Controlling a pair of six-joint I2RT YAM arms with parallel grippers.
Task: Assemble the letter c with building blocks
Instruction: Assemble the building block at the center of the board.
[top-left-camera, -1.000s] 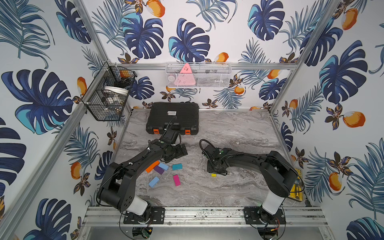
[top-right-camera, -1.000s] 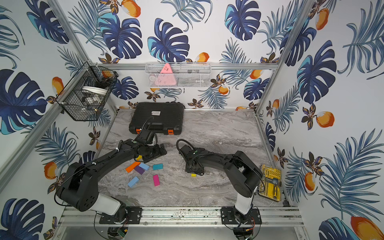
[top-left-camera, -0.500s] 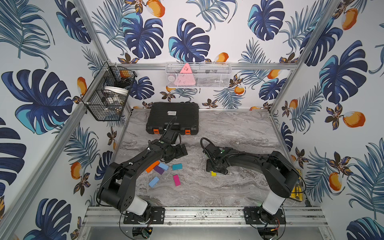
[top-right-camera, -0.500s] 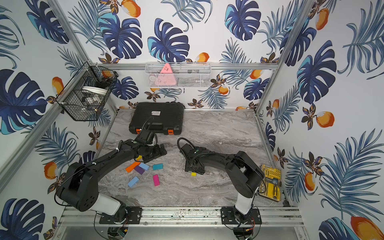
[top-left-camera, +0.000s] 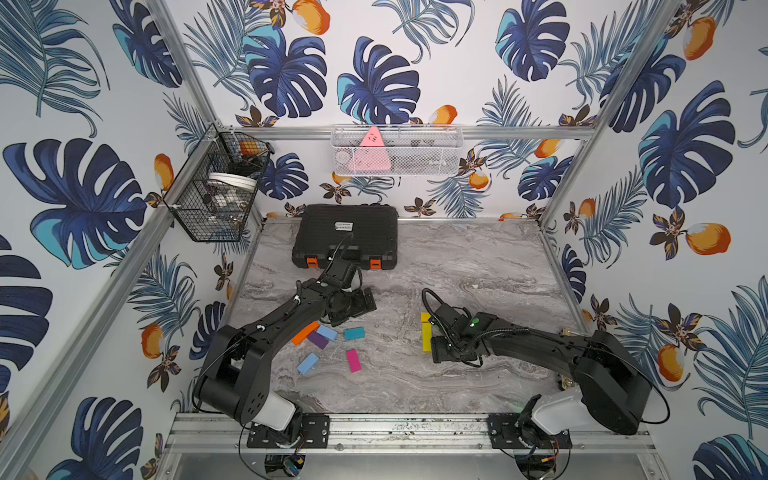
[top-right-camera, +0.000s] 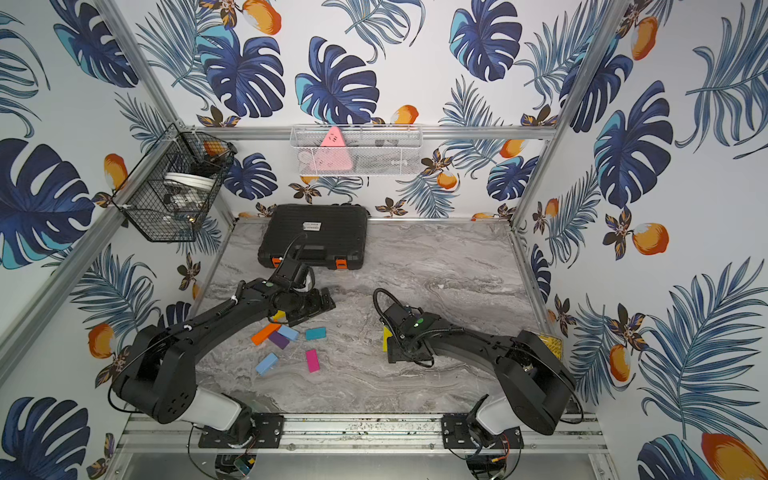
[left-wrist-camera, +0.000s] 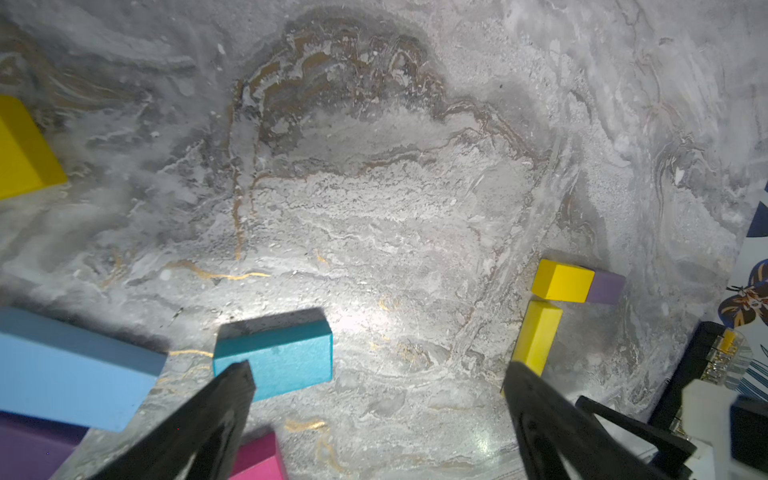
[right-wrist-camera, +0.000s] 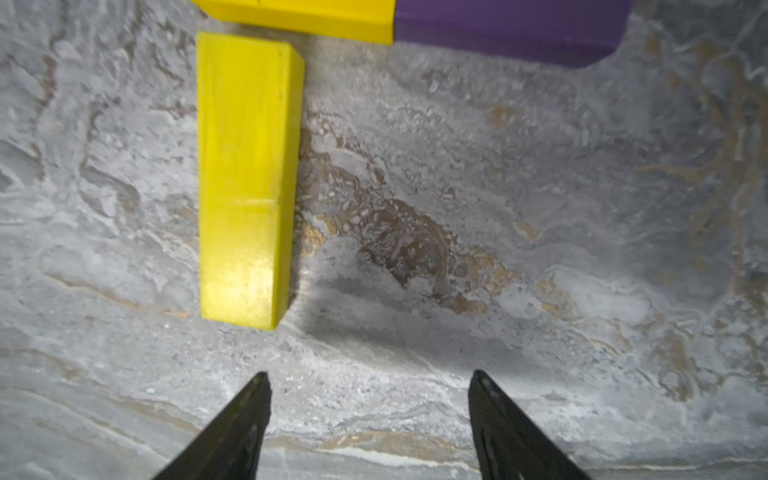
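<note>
Right wrist view: shows the right gripper (right-wrist-camera: 369, 374) with jaws parted over the bare marble tabletop (right-wrist-camera: 540, 208), clasping nothing. Shows a long yellow block (right-wrist-camera: 245, 178) lying flat just ahead of the jaws and clear of both fingers. Puts its far end close against a short yellow block (right-wrist-camera: 299, 16), itself set end to end with a purple block (right-wrist-camera: 507, 29), making a corner. In both top views, places this group right of centre, just left of the right gripper.

Left wrist view: shows the left gripper (left-wrist-camera: 378, 365) spread wide and empty, above the table by a teal block (left-wrist-camera: 278, 357).

In a top view, finds the loose pieces left of centre, near the left arm: orange block (top-left-camera: 304, 332), second purple block (top-left-camera: 318, 340), light blue block (top-left-camera: 327, 332), nearer light blue block (top-left-camera: 308, 363) and magenta block (top-left-camera: 353, 360). Puts a black case (top-left-camera: 345, 232) at the back of the table, a little left of centre.
</note>
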